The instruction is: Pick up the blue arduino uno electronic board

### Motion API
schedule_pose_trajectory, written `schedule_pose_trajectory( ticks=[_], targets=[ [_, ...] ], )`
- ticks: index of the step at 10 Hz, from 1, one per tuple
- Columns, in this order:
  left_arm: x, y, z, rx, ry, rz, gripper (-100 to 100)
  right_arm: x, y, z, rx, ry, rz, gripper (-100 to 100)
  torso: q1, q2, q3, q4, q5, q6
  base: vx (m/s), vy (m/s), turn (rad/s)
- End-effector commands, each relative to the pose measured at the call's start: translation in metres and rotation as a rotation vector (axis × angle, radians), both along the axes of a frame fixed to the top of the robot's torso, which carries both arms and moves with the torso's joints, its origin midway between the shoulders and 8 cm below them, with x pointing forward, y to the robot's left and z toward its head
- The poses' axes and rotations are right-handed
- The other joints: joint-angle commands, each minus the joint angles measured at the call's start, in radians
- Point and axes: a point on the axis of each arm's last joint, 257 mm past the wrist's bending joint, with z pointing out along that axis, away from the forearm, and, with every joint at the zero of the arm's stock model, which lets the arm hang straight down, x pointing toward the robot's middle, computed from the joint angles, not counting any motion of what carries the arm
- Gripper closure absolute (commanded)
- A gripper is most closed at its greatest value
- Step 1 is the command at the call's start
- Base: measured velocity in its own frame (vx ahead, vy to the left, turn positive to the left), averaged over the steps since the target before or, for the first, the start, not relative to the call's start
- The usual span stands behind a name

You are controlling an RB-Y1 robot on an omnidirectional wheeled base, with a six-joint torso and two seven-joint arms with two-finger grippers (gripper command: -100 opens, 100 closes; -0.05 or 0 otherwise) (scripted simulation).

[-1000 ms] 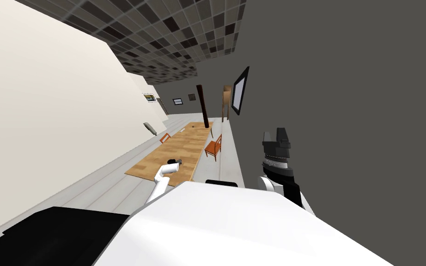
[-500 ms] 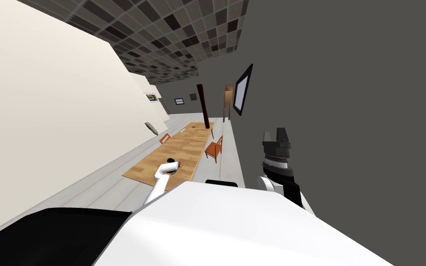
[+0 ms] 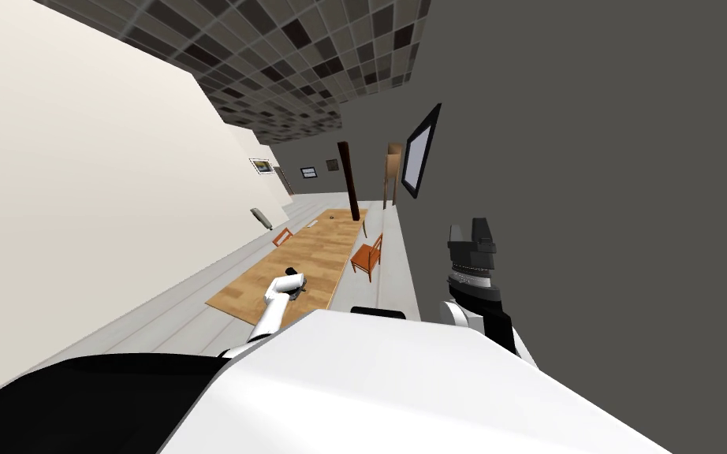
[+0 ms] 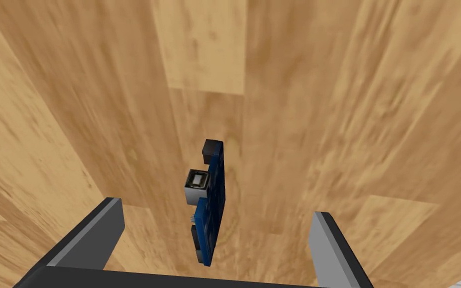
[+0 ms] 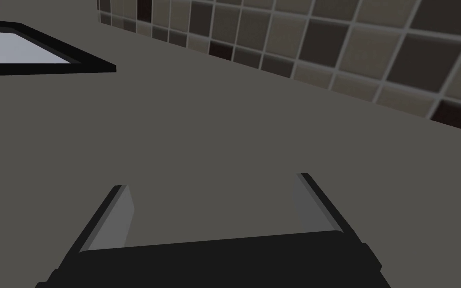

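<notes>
The left claw (image 4: 216, 207) is hanging just over the wooden table (image 4: 324, 100), near the table's close end. Its two fingers (image 4: 105, 227) are standing wide apart and are holding nothing. The blue board (image 4: 208, 225) is sitting on the table right in the gap between those fingers, touching neither one. It is showing its thin edge to the claw, so it looks like it is standing up on its side, though I cannot be sure of that. Its long way is running straight out from the claw, in line with the fingers. A silver socket (image 4: 196, 186) and a little black block (image 4: 211, 149) are poking out of its flat face toward one finger. I think the fingers are facing the two flat sides, so closing them should pinch the board. The right claw (image 5: 214, 192) is waiting up high, well away from the table, open and empty too. The left arm is much the nearer one.
</notes>
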Motion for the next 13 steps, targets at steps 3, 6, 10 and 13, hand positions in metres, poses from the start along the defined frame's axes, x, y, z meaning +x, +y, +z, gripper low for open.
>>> schedule_pose_trajectory(
  ticks=[3,6,10,13],
  targets=[
    [-0.003,-0.002,-0.009,0.000,0.003,0.001,-100,0.000,0.000,0.000,0.000,0.000,0.000,0,-0.001,0.005,0.003,0.001,0.000,0.000,0.023,0.011,0.001],
    [-0.006,-0.006,-0.021,0.001,0.002,0.002,-100,0.000,0.000,0.000,0.000,0.000,0.000,0,0.002,0.005,0.003,0.001,0.000,0.000,0.020,0.043,-0.008],
    [-0.006,-0.005,-0.019,0.001,0.005,0.002,100,0.000,0.000,0.000,0.000,0.000,0.000,0,-0.001,0.006,0.004,0.002,0.000,0.000,0.001,0.005,-0.001],
    [-0.007,-0.005,-0.019,0.001,0.008,0.002,0,0.000,0.000,0.000,0.000,0.000,0.000,0,0.000,0.007,0.005,0.003,0.001,0.000,0.000,0.000,0.000]
  ],
)
